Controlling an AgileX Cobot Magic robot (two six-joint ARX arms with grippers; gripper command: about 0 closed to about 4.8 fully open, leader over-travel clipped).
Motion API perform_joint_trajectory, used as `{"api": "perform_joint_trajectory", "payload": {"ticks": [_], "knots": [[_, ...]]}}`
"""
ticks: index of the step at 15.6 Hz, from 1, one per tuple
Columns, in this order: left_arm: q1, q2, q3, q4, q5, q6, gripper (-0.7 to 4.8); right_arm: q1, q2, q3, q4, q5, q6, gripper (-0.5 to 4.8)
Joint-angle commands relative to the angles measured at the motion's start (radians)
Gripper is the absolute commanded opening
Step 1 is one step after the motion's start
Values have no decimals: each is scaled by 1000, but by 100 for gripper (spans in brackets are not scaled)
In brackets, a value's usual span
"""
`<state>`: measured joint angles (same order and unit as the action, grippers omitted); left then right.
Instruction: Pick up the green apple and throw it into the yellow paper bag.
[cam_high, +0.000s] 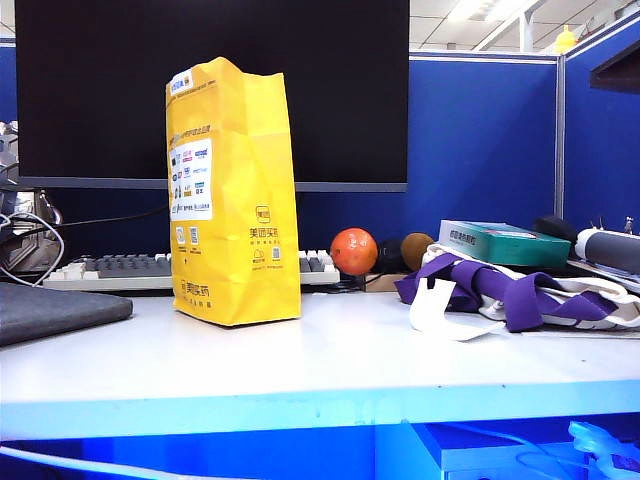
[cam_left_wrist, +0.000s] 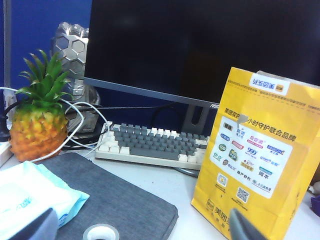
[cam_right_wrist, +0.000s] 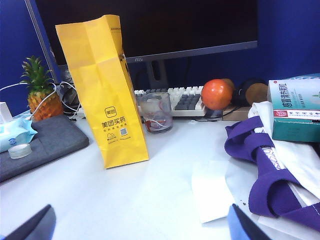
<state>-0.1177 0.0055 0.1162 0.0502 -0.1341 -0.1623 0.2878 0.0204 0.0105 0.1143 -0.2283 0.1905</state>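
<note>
On the white desk (cam_high: 330, 360), the yellow paper bag (cam_high: 234, 195) stands upright in front of the keyboard (cam_left_wrist: 150, 145) and dark monitor (cam_high: 210, 90), mouth up, sides creased, white sticker labels on one face.

Green apple: not visible in any view. Nothing lime-green on the bare desktop; possibly already inside the bag, whose interior no camera sees, or hidden behind it. Cannot tell which.

Decoys at the back: orange-red round fruit (cam_high: 353, 251) touching or just beside a brown round fruit (cam_high: 415, 250). Neither is the target.

Left gripper (cam_left_wrist: 145, 230): only blurred fingertips (cam_left_wrist: 35, 227) show at the frame edge, set wide apart, nothing between them; it sits back from the bag, over the grey pad (cam_left_wrist: 120, 200). Right gripper (cam_right_wrist: 140, 225): fingertips (cam_right_wrist: 37, 222) likewise spread wide, empty, well above the bare desk on the bag's other side, near the purple-and-white cloth bag (cam_right_wrist: 270, 170).

Handling judgement: an apple of this kind would likely be rigid, glossy and a bit slippery, with moderate weight; best pinched across its widest girth, fingers level, so it cannot squirt out. The bag looks light and thin-walled, easily tipped; a drop from directly above the mouth is safer than a sideways toss.

Other clutter: toy pineapple (cam_left_wrist: 37, 120), tape roll (cam_left_wrist: 101, 232), glass cup (cam_right_wrist: 156, 112), teal box (cam_right_wrist: 295, 107).
</note>
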Motion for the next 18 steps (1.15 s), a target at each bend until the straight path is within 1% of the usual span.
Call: {"api": "perform_joint_trajectory", "payload": {"ticks": [1, 3, 5, 6, 18], "knots": [[1, -1, -5, 19, 3, -3, 479, 0, -1, -8, 10, 1, 0, 458], [0, -1, -40, 23, 3, -3, 479, 0, -1, -8, 10, 1, 0, 458], [0, -1, -107, 55, 3, -3, 479, 0, 0, -8, 9, 1, 0, 458], [0, -1, -108, 34, 3, -3, 479, 0, -1, -8, 10, 1, 0, 458], [0, -1, -108, 40, 4, -3, 479, 0, -2, -8, 9, 1, 0, 458]]}}
